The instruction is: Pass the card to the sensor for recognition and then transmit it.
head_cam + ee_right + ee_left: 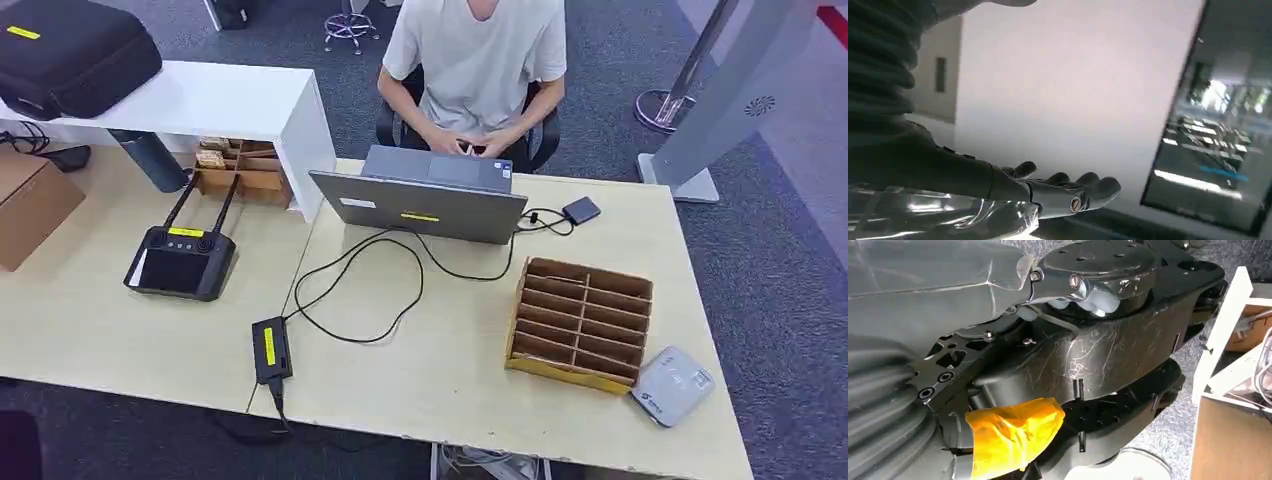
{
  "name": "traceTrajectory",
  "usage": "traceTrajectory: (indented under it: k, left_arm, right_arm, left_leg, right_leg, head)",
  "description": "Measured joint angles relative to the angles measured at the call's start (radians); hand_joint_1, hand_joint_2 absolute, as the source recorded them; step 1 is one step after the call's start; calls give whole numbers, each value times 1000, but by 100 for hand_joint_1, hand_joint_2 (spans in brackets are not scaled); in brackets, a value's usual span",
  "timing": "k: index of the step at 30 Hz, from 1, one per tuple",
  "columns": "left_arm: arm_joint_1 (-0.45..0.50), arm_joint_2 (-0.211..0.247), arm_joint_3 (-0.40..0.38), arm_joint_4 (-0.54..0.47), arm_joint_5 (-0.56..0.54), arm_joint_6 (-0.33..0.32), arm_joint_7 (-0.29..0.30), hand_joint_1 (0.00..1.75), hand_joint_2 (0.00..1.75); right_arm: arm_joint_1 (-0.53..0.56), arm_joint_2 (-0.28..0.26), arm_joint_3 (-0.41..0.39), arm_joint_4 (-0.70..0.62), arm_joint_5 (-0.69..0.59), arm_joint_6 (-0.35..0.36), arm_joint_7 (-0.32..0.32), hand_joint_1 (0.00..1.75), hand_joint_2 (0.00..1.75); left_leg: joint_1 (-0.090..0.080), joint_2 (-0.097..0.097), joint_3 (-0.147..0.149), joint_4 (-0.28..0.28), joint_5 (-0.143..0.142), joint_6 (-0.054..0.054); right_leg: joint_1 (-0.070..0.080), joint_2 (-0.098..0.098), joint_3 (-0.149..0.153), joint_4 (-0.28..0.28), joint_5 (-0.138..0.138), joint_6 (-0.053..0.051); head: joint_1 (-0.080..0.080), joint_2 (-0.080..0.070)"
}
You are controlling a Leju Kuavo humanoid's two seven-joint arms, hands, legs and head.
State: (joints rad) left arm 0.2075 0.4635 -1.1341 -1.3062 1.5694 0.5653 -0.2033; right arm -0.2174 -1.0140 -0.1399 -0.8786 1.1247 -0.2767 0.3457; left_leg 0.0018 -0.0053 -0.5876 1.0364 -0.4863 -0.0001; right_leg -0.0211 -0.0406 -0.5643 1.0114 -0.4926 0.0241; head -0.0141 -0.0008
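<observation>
A grey-white card sensor [672,385] lies flat at the table's near right corner. Just left of it stands a brown cardboard slotted box [580,322]; its slots are empty. In the right wrist view my right hand [1058,192] is stretched out flat toward a white wall, fingers extended and nothing in it. In the left wrist view my left hand [948,290] hangs close against dark parts of my body, and how its fingers lie is hidden.
A person [475,60] sits behind an open laptop [425,200] at the table's far edge. A cable runs from it to a black power brick [271,348]. A black controller [182,262] lies at the left. A white shelf [230,105] carries a black case.
</observation>
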Motion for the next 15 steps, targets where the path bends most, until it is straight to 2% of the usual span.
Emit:
traceTrajectory:
  k: [2, 4, 7, 10, 12, 15]
  left_arm:
    - [2, -3, 2, 0, 0, -1, 3, 0, 175]
    - [2, -3, 5, 0, 0, -7, 10, 0, 175]
    - [1, -5, 6, 3, 0, -19, 16, 0, 175]
    - [-4, -7, 6, 16, 0, -43, 28, 0, 175]
    - [-11, -11, 6, 34, 0, -64, 35, 0, 175]
    - [-23, -21, 6, 66, 0, -90, 44, 0, 175]
  right_arm:
    - [156, 25, -144, -29, 53, 94, 5, 0, 175]
    - [282, 86, -298, -71, 127, 228, -6, 0, 175]
    - [401, 210, -505, -152, 275, 417, -83, 0, 175]
    - [468, 365, -692, -219, 423, 582, -158, 0, 175]
    - [507, 453, -769, -247, 439, 638, -161, 0, 175]
    - [542, 567, -822, -264, 442, 717, -150, 0, 175]
  left_leg:
    - [0, -2, 0, -1, 0, 0]
    - [0, -3, 1, -1, -1, 1]
    - [1, -4, 2, -1, -1, 0]
    - [1, -3, 4, -2, -2, -2]
    - [1, -3, 4, -2, -3, -3]
    - [1, 4, 6, -3, -4, -5]
  right_leg:
    - [-1, -3, 0, 0, -1, 0]
    - [0, -3, 1, 0, -2, 0]
    - [0, -4, 1, 0, -4, -1]
    - [1, -3, 1, 0, -5, -2]
    - [1, -3, 2, 0, -6, -3]
    - [1, 4, 1, 1, -6, -4]
  head:
    - [-1, 0]
    - [-1, 0]
    - [0, 0]
    - [1, 0]
    - [1, 0]
    - [-1, 0]
